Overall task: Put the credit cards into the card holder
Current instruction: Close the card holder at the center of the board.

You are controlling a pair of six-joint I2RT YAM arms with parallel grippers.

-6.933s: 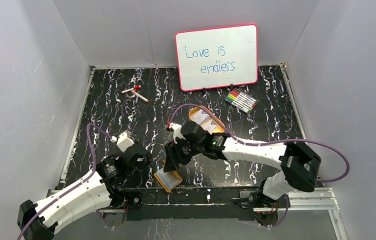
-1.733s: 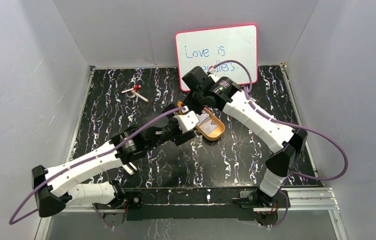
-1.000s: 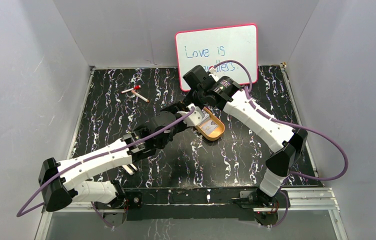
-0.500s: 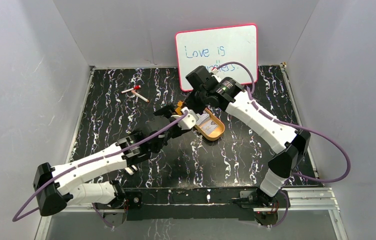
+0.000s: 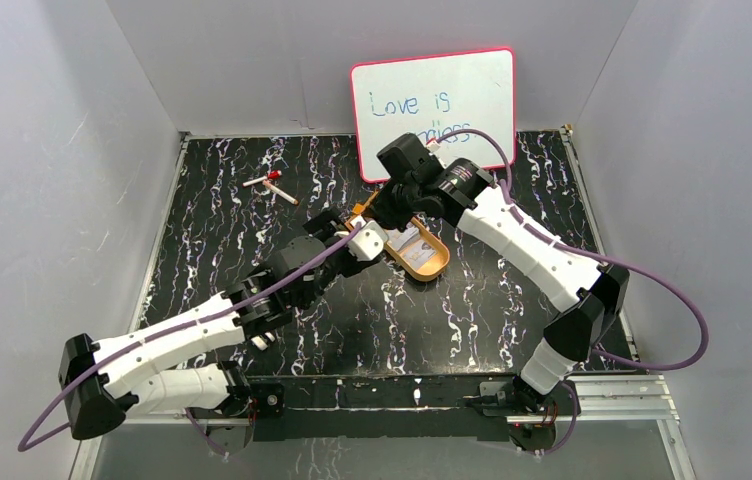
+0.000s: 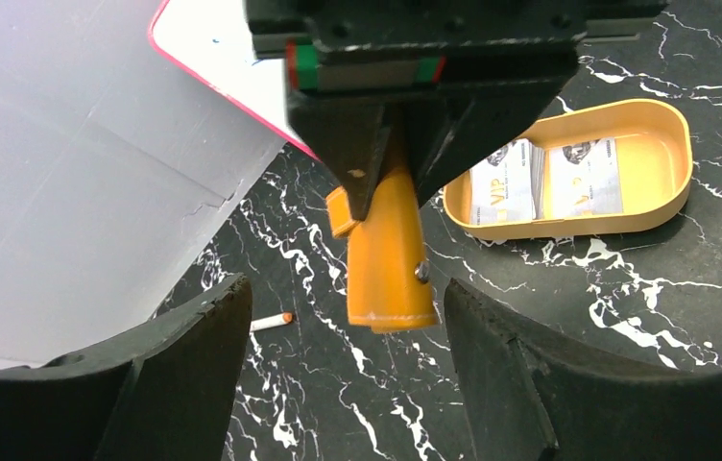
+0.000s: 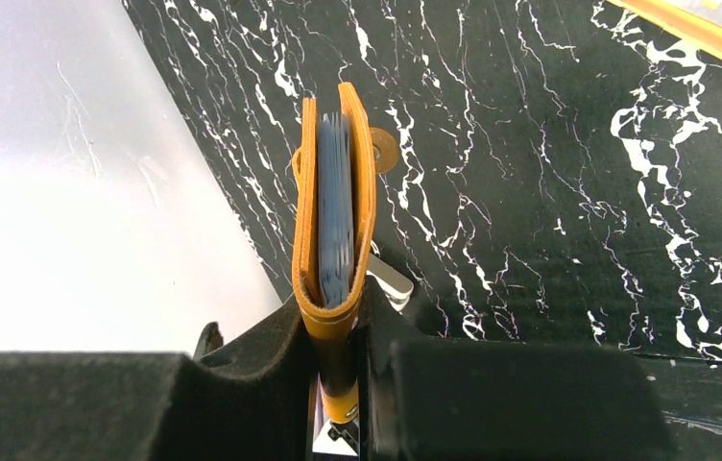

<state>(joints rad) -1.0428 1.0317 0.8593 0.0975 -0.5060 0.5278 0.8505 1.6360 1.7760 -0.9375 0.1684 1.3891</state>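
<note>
A tan-orange leather-look bifold card holder (image 7: pixel 335 221) is held folded in the clenched right pincer (image 7: pixel 336 346), above the black marbled bench (image 6: pixel 626 307). The left pincer (image 6: pixel 340 331) is spread open beside it. Pale rectangular credit cards (image 6: pixel 544 181) are laid in an oval yellow tray (image 6: pixel 672 130) to its right.

A whiteboard (image 5: pixel 437 100) stands behind a red-capped marker (image 5: pixel 272 176).

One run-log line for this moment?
right gripper: shut on card holder, lifted | left gripper: open | credit cards: in tray
</note>
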